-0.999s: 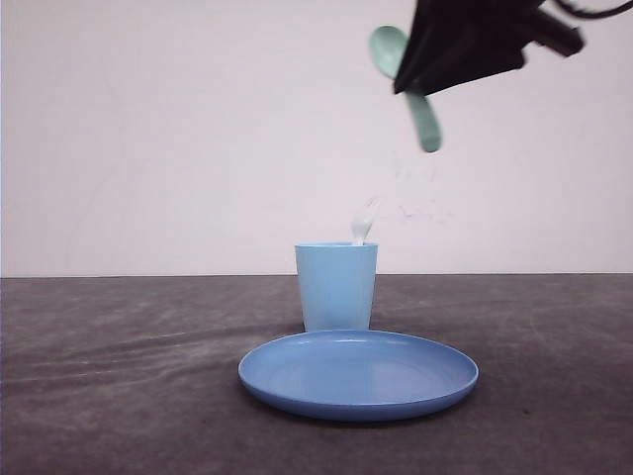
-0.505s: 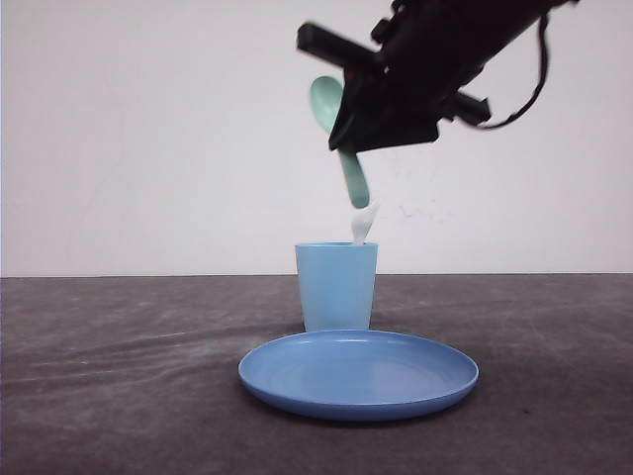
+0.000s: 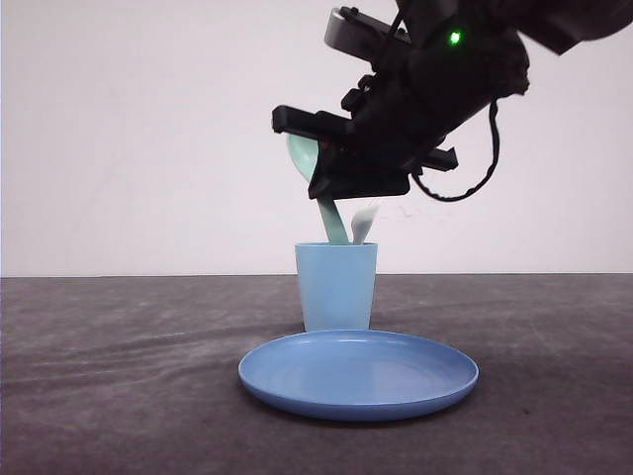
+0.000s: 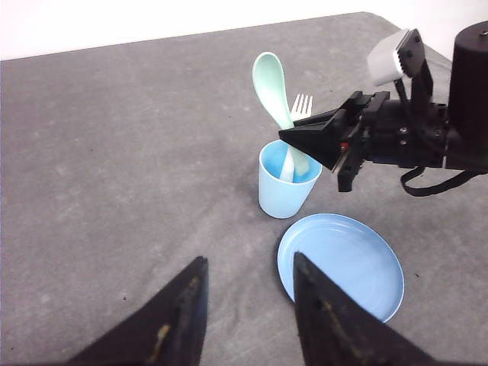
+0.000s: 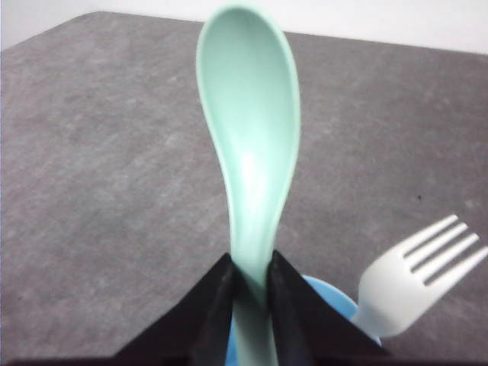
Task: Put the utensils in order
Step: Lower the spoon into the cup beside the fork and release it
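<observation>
My right gripper (image 5: 250, 267) is shut on the neck of the mint-green spoon (image 5: 250, 137), bowl end up. In the front view that gripper (image 3: 334, 188) hovers just above the light blue cup (image 3: 336, 285), and the spoon (image 3: 330, 220) has its handle end dipping into the cup's mouth. The white fork (image 3: 363, 222) stands in the cup with its tines up, beside the spoon; the same fork (image 5: 415, 276) is seen close by in the right wrist view. From the left wrist view the spoon (image 4: 271, 91) and fork (image 4: 301, 108) both rise from the cup (image 4: 286, 183). My left gripper (image 4: 248, 267) hangs open with nothing in it, well short of the cup.
A blue round plate (image 3: 358, 374) lies on the dark grey table (image 3: 119, 376) directly in front of the cup. In the left wrist view the plate (image 4: 341, 263) sits next to one of my left fingers (image 4: 324, 316). A white wall stands behind the table.
My right gripper has carried the spoon down and to the left, from high at the right to just over the cup. The spoon's handle now reaches into the cup beside the fork.
</observation>
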Motion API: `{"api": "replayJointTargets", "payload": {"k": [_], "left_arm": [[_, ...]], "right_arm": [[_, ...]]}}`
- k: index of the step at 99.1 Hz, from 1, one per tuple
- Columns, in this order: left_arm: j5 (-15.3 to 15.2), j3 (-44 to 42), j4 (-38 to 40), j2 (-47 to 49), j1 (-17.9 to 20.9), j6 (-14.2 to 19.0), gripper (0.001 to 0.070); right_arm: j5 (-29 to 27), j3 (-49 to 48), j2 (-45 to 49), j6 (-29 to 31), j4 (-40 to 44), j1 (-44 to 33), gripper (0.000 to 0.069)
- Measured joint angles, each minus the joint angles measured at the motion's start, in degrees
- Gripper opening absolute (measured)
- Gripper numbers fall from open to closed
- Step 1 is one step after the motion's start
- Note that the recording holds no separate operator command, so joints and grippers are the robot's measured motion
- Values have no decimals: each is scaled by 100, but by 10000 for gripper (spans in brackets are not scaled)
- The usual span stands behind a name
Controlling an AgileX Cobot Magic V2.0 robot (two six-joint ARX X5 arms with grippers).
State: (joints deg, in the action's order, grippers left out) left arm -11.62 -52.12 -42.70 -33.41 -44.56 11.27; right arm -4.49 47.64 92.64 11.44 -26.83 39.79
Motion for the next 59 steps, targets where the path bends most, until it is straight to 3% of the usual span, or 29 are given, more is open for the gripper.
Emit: {"api": "replayJointTargets", "payload": {"k": [45, 51, 59], "left_arm": [[0, 0, -4, 0, 0, 13, 196], [0, 0, -4, 0, 0, 13, 196], [0, 0, -4, 0, 0, 13, 196]], "right_arm": [[0, 2, 232, -116, 13, -26, 78], [0, 2, 232, -116, 52, -33, 133], [0, 2, 232, -114, 72, -39, 264]]}}
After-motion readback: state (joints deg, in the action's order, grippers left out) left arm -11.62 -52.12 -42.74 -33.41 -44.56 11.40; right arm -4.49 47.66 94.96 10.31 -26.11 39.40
